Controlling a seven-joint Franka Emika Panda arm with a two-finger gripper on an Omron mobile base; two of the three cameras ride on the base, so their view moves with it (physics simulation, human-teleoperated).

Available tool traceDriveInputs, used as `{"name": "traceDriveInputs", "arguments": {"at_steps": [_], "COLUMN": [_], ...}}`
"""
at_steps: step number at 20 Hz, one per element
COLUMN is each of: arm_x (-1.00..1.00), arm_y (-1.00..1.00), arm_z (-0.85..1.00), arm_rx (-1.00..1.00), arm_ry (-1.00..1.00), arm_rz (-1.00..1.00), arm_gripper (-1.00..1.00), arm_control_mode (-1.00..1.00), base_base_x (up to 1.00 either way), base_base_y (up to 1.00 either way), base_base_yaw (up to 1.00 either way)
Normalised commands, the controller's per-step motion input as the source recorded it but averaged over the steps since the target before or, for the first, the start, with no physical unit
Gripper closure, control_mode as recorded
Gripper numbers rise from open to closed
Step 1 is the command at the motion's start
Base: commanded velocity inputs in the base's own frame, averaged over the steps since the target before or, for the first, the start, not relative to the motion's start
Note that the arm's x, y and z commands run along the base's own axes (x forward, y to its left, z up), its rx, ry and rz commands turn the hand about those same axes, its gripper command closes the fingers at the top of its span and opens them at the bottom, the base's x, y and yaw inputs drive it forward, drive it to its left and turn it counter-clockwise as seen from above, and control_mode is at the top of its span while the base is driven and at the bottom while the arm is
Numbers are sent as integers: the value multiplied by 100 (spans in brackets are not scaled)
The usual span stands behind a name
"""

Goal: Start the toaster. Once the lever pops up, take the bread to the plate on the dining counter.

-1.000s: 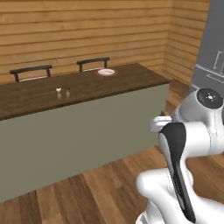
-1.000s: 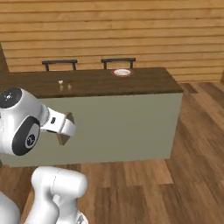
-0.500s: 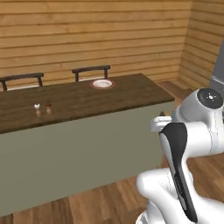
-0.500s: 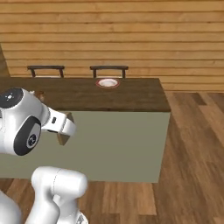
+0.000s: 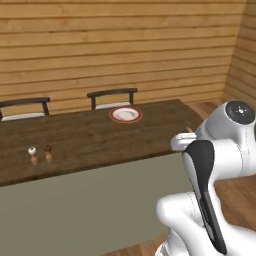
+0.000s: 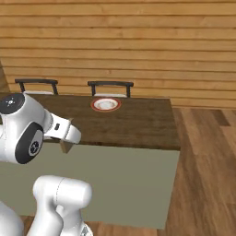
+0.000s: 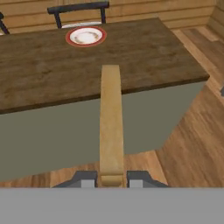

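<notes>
My gripper (image 7: 111, 178) is shut on the bread (image 7: 110, 122), a tan-brown slice seen edge-on and sticking straight out from the fingers toward the dining counter (image 7: 144, 52). The round white plate (image 7: 85, 36) with a red rim lies on the counter's far side, ahead and slightly left of the bread. From the base, the plate (image 5: 126, 114) (image 6: 106, 104) sits in front of a chair, and a corner of the bread (image 6: 67, 146) shows under my hand at the near edge of the counter (image 6: 138, 124). The toaster and its lever are out of view.
Two dark chairs (image 5: 112, 96) (image 5: 25, 105) stand behind the counter against a wooden plank wall. Small salt and pepper shakers (image 5: 40, 154) stand on the counter's left part. Past the counter's right end lies open wood floor (image 6: 203, 156).
The whole picture has shifted: the base has driven and turned, so the counter and plate are closer and more central. The arm keeps its pose with the bread still gripped.
</notes>
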Motion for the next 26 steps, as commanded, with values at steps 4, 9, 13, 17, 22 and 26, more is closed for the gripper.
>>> {"name": "traceDriveInputs", "arguments": {"at_steps": [4,9,13,17,22,26], "arm_x": [0,0,0,0,0,31], "arm_y": [0,0,0,0,0,-16], "arm_z": [0,0,0,0,0,0], "arm_rx": [0,0,0,0,0,7], "arm_ry": [0,0,0,0,0,6], "arm_rz": [0,0,0,0,0,4], "arm_gripper": [100,100,100,100,100,100], "arm_control_mode": [100,100,100,100,100,-100], "base_base_x": [60,30,60,70,53,7], "base_base_y": [-2,2,0,-6,-13,-3], "base_base_yaw": [24,13,2,0,2,1]}}
